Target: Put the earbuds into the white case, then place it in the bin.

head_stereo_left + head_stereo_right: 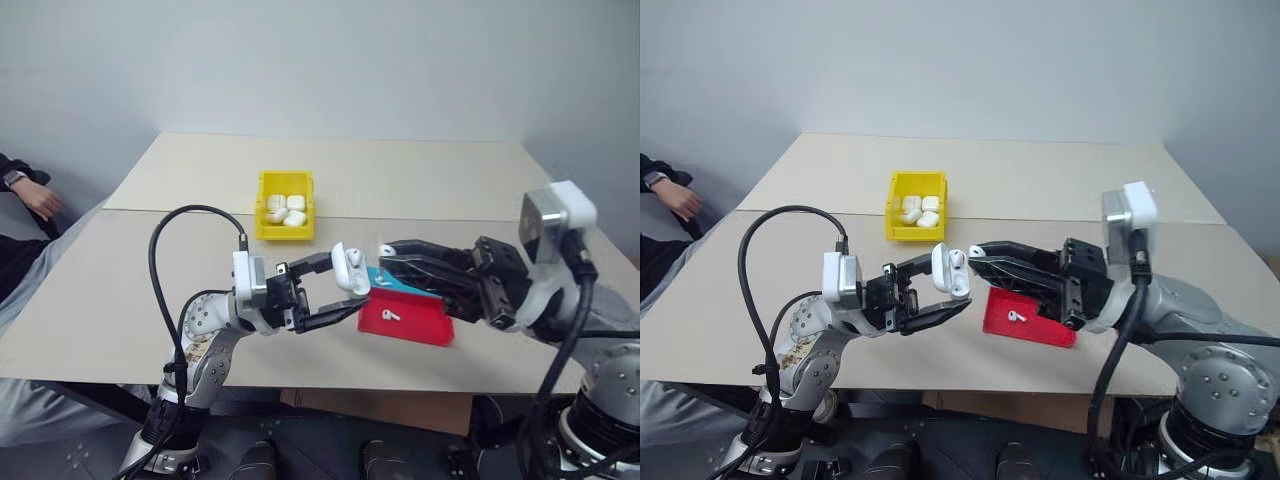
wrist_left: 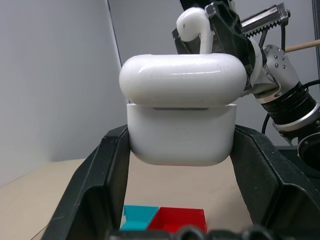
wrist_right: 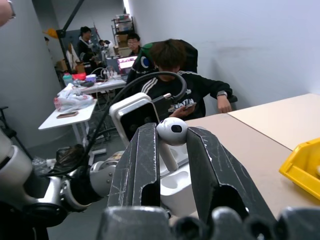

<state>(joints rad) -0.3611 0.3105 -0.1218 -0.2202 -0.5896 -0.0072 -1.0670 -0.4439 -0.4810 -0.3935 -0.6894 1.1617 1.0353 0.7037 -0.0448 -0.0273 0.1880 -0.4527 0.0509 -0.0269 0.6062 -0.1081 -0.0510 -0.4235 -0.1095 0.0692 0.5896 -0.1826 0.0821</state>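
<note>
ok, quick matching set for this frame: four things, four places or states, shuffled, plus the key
Things:
1. white case
2. earbud
3. second earbud
4. yellow bin

Places or states:
A. lying on the red part of the tray
B. pinched in the right claw, just above the open case
C. holds several white cases, at mid-table
D. lid open, gripped in the left claw

Pairs: 1-D, 2-B, 3-A, 4-C
</note>
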